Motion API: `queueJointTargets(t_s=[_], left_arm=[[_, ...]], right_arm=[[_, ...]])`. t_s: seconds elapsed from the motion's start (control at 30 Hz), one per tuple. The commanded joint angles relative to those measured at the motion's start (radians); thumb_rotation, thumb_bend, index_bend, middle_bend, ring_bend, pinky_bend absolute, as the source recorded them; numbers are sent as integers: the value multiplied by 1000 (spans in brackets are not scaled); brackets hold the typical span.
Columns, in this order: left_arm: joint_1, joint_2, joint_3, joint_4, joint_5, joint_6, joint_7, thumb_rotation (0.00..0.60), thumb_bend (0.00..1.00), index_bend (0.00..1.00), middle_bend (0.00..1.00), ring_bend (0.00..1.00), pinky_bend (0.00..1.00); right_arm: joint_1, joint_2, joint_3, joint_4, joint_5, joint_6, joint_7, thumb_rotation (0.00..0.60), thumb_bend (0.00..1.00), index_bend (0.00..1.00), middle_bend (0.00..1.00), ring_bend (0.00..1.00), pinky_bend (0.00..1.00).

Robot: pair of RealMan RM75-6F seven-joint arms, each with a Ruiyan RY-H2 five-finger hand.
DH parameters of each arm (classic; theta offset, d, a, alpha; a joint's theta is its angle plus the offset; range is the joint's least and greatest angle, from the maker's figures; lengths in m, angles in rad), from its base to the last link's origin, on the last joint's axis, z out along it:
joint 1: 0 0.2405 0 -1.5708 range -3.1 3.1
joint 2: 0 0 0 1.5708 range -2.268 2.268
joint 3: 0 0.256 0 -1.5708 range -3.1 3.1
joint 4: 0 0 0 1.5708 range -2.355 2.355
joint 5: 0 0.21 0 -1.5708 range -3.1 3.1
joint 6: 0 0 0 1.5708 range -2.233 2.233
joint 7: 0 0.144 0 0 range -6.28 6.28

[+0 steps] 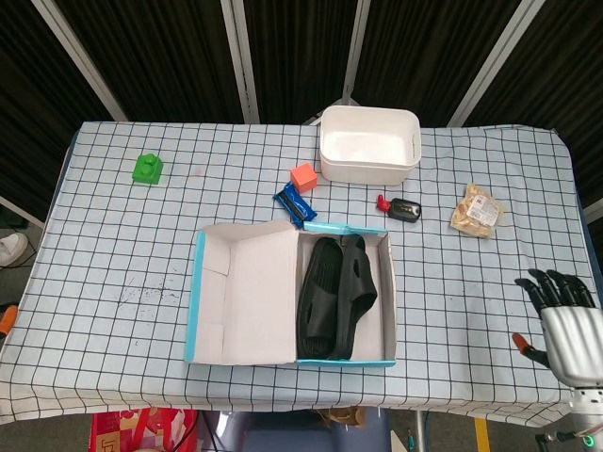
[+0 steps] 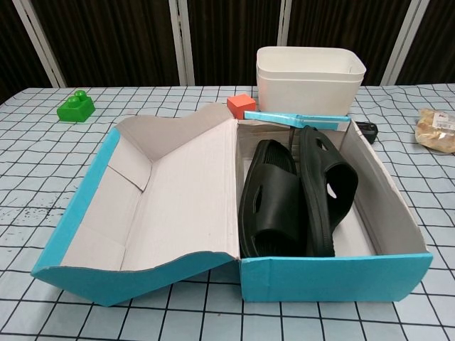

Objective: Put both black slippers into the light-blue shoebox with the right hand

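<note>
a robot test booth or lab, not a home. the table (image 1: 113, 245) wears a white checked cloth and is ringed from 9 through 12 to 3 o'clock by black curtains (image 1: 151, 56) hung between slanted metal poles (image 1: 243, 61). the things on it are an unrelated mix of trial props: a green block (image 1: 147, 169) at 10 o'clock, a red cube (image 1: 302, 176) and white bin (image 1: 368, 143) at 12, a snack bag (image 1: 477, 210) at 2, a shoebox (image 1: 247, 294) in the middle. a robot hand (image 1: 565, 325) shows at 4 o'clock.
</note>
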Motion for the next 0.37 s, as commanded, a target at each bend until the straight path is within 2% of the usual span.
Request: queueJointTargets(t_s=[0.03,0.1,0.37], left_arm=[[2,1,-3,-5,-12,-2,14,600,439,86,37,0,17],[3,-2,-7,-7,-23,-2,34,600,439,86,36,0,17],[-1,-7,-6,-12,-29,-11,76,600,439,86,22,0,17]], right_arm=[[-80,-45,7,92,-8,62,-18,600,195,205,142,105,108],[-108,-63,21,134,10,64,-5,600,195,176,121,88,81],[-157,-95,67,233,55,11,44,600,195,172,119,82,72]])
